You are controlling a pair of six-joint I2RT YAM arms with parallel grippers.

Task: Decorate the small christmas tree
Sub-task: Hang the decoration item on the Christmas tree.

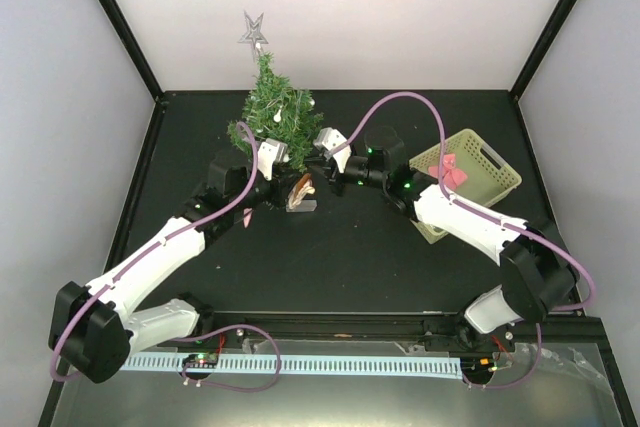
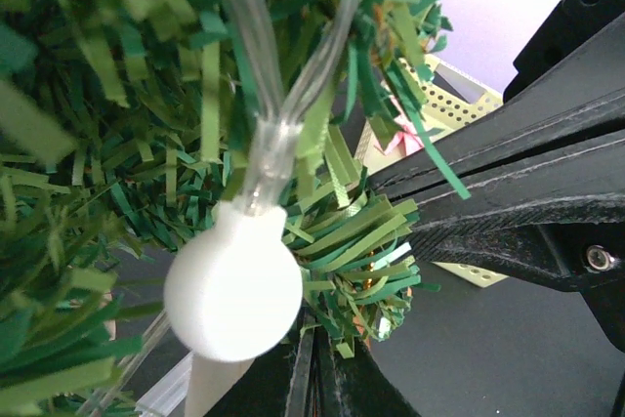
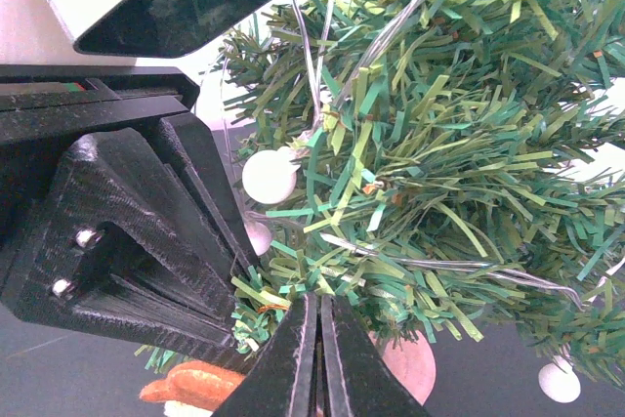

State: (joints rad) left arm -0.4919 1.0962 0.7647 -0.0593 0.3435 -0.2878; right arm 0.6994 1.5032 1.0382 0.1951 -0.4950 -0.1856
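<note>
The small christmas tree stands at the back of the table with a silver star on top and a clear wire of white bulbs strung through it. My left gripper and right gripper meet at a low branch on its right side. In the left wrist view my left gripper is shut, tips against the branch tip. In the right wrist view my right gripper is shut, tips at the same needles. Whether either pinches anything is hidden. The wooden base shows below.
A brown and orange ornament hangs in the air near my grippers, just in front of the tree; it also shows in the right wrist view. A pale yellow basket at the right holds a pink item. White walls stand behind and beside.
</note>
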